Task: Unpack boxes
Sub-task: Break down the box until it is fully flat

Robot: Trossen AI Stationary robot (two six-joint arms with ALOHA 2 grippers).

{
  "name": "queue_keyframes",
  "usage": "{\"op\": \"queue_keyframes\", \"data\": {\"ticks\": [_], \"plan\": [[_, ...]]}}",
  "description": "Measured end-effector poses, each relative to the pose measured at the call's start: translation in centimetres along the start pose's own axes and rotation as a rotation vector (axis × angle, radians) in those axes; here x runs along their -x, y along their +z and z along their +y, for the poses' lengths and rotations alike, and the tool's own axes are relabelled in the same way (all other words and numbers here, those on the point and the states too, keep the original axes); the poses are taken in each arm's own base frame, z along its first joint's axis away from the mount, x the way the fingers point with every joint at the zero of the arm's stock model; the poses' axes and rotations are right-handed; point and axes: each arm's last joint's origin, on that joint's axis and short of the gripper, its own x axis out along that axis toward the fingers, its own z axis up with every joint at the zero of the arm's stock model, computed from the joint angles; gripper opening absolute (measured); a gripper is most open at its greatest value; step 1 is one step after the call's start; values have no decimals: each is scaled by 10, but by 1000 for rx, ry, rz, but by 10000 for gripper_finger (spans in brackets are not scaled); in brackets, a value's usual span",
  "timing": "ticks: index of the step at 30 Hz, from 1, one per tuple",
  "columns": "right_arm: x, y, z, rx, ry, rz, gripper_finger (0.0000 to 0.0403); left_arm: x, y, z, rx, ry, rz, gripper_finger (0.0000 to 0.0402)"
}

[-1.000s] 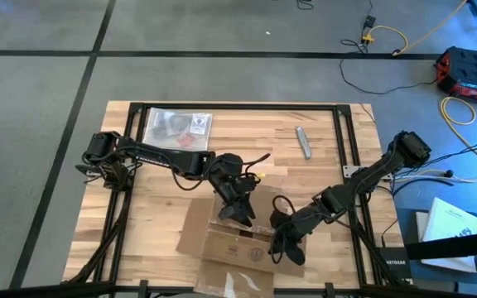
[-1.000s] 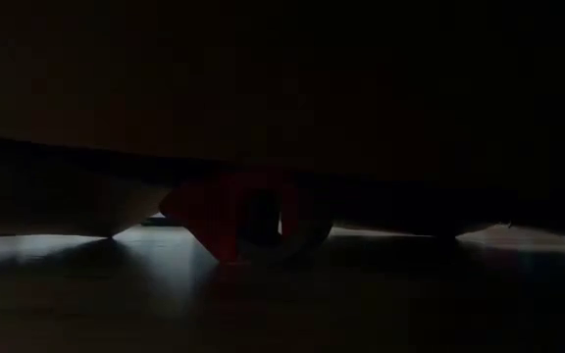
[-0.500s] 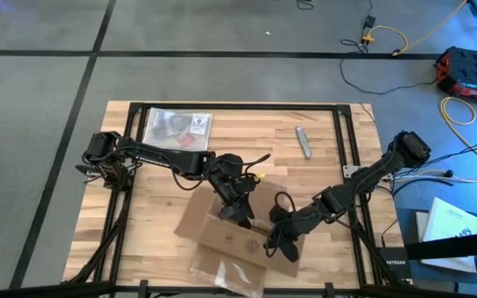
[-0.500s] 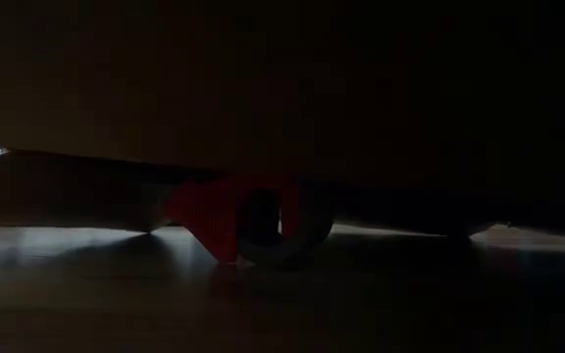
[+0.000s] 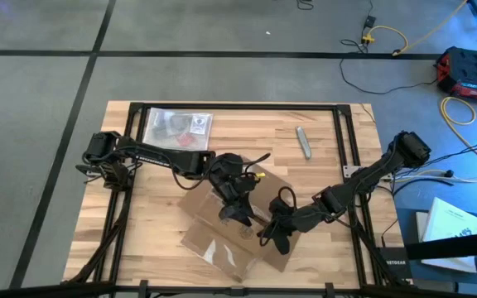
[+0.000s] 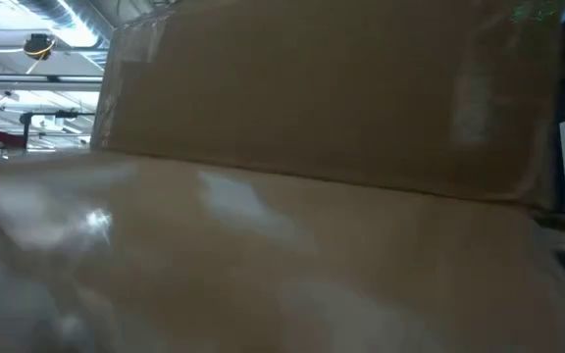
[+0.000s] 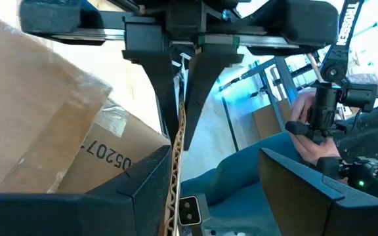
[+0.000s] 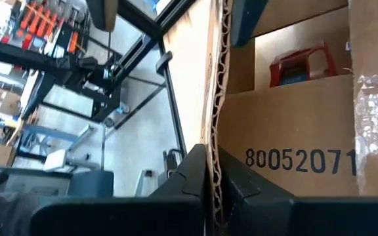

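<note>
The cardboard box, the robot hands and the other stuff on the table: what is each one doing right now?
Shallow brown cardboard box: open, tipped up off the table, held by one wall.
Left end effector: part open around one box wall.
Right end effector: shut on the same box wall.
Small red-and-blue object: on the table under the box.
Clear silvery plastic bag: lying flat, untouched.
Small grey metal tool: lying flat, untouched.

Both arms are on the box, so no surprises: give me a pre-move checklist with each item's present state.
1. Left gripper part open around a cardboard box edge: ok.
2. Right gripper shut on the same box edge: ok.
3. Box lifted and tilted: ok.
4. Red-and-blue object on the table under the box: ok.
5. Object safe from being hit by the box: cannot tell.
6. Plastic bag and grey tool lie apart from the box: ok.
</note>
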Motion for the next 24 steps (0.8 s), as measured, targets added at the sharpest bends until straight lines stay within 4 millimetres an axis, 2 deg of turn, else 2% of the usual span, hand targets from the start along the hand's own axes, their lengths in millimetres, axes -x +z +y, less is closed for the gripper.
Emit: {"op": "queue_keyframes", "data": {"ticks": [15, 24], "plan": [[1, 7, 7, -117, 53, -119, 0, 0, 0, 0, -4, -2, 0, 212], [1, 5, 7, -81, 48, -99, 0, 0, 0, 0, -1, -2, 2, 212]]}}
